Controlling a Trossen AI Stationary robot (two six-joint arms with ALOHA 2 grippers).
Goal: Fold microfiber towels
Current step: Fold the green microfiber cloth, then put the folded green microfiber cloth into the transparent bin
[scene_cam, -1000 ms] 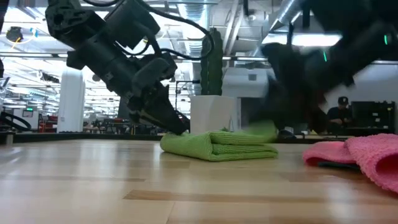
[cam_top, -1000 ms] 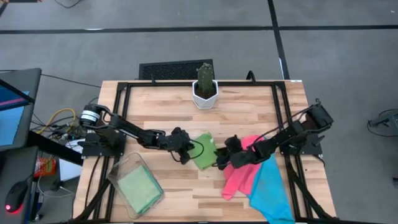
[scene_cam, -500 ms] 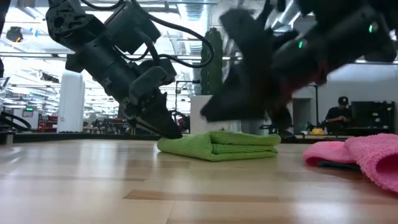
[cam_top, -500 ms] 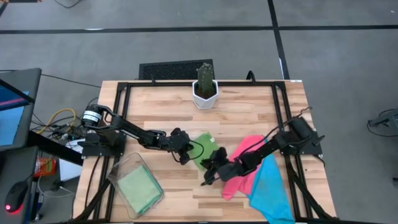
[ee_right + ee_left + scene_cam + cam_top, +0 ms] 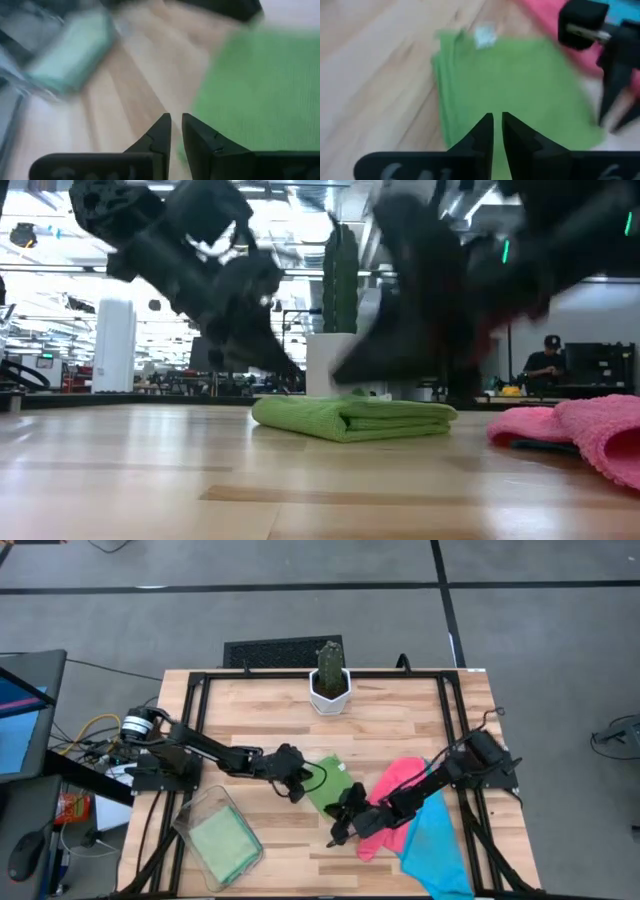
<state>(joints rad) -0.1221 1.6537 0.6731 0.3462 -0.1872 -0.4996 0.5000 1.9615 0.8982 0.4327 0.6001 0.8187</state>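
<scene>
Green towel (image 5: 335, 784) lies folded mid tabletop (image 5: 400, 720), nudged a bit flatter. Left end effector (image 5: 297, 788) pressed together, empty, beside it. Right end effector (image 5: 337, 830) nearly together, empty, moved nearer. Next towel waits.

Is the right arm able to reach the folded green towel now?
Probably yes: the right gripper hangs just beside the folded green towel, nothing between them; the left gripper is at its opposite edge.

One camera looks straight down from high up at the whole table (image 5: 400, 720), and one sits low at the table's edge looking across. Each wrist camera peers closely past its own fingers, and all four seem to share the green towel (image 5: 333, 783).
</scene>
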